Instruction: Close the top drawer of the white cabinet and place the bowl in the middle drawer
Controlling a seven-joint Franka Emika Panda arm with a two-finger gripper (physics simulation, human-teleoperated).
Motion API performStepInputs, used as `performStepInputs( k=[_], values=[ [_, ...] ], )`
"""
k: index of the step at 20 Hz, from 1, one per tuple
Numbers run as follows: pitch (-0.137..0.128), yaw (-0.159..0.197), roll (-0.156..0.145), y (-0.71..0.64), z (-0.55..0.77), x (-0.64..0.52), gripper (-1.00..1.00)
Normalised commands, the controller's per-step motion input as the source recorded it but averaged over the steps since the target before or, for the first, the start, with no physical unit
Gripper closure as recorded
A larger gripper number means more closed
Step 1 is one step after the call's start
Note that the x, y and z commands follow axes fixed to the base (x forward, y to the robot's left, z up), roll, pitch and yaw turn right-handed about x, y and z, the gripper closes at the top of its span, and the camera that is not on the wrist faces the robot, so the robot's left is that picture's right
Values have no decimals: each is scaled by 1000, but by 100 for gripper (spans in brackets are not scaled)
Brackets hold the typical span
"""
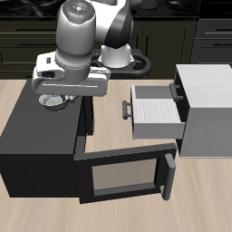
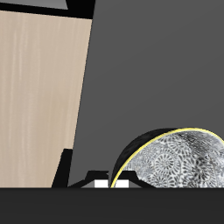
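My arm hides back of bowl (image 1: 54, 101) in exterior view; front half shows left of centre of frame. Wrist view crops bowl (image 2: 179, 162) at edge. My gripper (image 1: 56, 98) fingers show at bottom of wrist view, right by bowl's rim. Cabinet (image 1: 210, 100) cut off at 3 o'clock edge.

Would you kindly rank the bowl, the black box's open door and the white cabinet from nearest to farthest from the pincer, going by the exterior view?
1. The bowl, on top of the black box, right at the pincer.
2. The open door, swung out toward the table's front edge.
3. The white cabinet, across the table, beyond its pulled-out drawer.
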Motion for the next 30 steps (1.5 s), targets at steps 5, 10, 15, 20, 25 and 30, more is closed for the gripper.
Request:
performStepInputs(
  k=[5, 10, 15, 20, 25, 30],
  values=[
    [11, -3, 20, 208, -22, 21, 100],
    [-7, 10, 4, 283, -4, -80, 100],
    [8, 5, -11, 185, 62, -88, 100],
    [-21, 25, 51, 433, 79, -99, 100],
    [14, 57, 18, 321, -94, -6, 100],
    [-3, 20, 13, 284, 46, -91, 100]
  ],
)
